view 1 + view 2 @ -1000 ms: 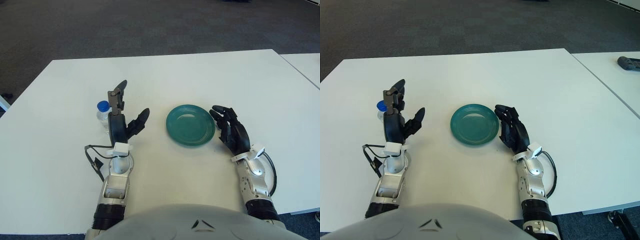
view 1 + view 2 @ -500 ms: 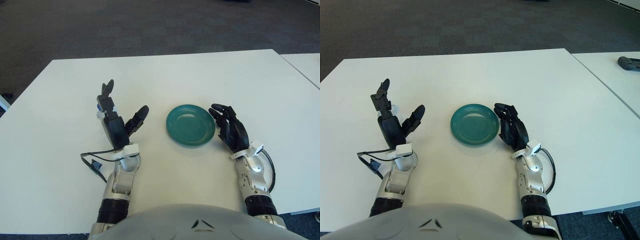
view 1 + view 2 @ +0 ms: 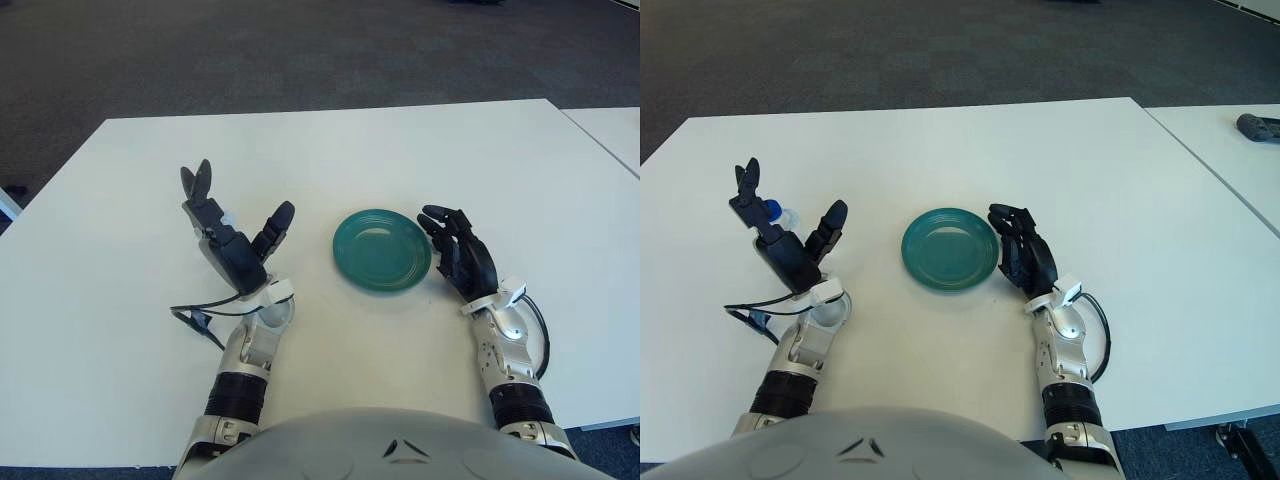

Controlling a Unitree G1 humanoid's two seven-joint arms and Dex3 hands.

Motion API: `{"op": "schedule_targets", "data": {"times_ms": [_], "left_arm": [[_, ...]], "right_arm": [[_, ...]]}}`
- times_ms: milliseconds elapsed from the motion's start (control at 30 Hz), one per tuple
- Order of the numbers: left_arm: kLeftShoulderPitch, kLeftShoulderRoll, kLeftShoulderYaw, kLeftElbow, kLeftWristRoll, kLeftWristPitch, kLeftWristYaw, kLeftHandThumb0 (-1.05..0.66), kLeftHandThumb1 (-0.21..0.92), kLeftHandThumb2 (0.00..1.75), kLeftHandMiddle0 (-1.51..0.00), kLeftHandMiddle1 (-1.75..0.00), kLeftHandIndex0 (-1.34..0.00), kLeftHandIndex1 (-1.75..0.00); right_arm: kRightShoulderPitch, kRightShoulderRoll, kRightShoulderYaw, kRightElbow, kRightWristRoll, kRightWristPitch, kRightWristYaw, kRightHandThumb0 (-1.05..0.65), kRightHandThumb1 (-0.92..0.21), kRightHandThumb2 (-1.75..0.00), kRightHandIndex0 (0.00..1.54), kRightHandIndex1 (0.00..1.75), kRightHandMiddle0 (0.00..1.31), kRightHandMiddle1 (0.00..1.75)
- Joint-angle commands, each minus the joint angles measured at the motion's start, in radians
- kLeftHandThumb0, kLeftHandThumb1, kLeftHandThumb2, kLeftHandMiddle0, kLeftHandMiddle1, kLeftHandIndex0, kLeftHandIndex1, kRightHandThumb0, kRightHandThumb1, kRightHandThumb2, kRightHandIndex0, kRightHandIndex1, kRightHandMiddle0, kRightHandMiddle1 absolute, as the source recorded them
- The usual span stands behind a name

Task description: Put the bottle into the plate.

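— What moved? 
— Left hand has leaned further left since a second ago, its fingers spread wide above the small clear plastic bottle with a blue cap, holding nothing.
— Where is the bottle? 
— On the white worktop, left of the round teal plate, well apart from it.
— And the right hand? 
— Just right of the plate, fingers loosely open.
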Motion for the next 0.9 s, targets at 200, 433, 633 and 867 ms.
{"op": "schedule_targets", "data": {"times_ms": [200,433,633,867], "left_arm": [[-0.069,0.012,-0.028,0.088,0.040,0.049,0.124,-1.05,0.92,0.29,-0.19,-0.01,0.00,-0.54],[-0.100,-0.002,-0.038,0.129,0.061,0.106,0.205,-1.05,0.92,0.37,-0.08,-0.01,0.00,-0.21],[-0.130,-0.025,-0.051,0.169,0.036,0.166,0.234,-1.05,0.92,0.38,-0.02,0.00,0.00,-0.04],[-0.121,-0.099,-0.046,0.153,-0.135,0.234,0.123,-1.05,0.92,0.34,0.00,0.00,0.00,0.00]], "right_arm": [[-0.100,-0.002,-0.067,0.346,-0.040,-0.134,-0.070,-0.72,-0.92,-0.77,0.25,0.30,0.03,0.82],[-0.159,-0.012,-0.092,0.453,-0.021,-0.150,-0.049,-0.76,-0.92,-0.76,0.25,0.09,0.00,0.67],[-0.205,-0.020,-0.133,0.537,0.015,-0.165,0.001,-0.77,-0.92,-0.74,0.25,0.06,0.00,0.67],[-0.256,-0.034,-0.168,0.610,0.015,-0.144,-0.025,-0.76,-0.92,-0.73,0.26,0.05,0.00,0.68]]}}
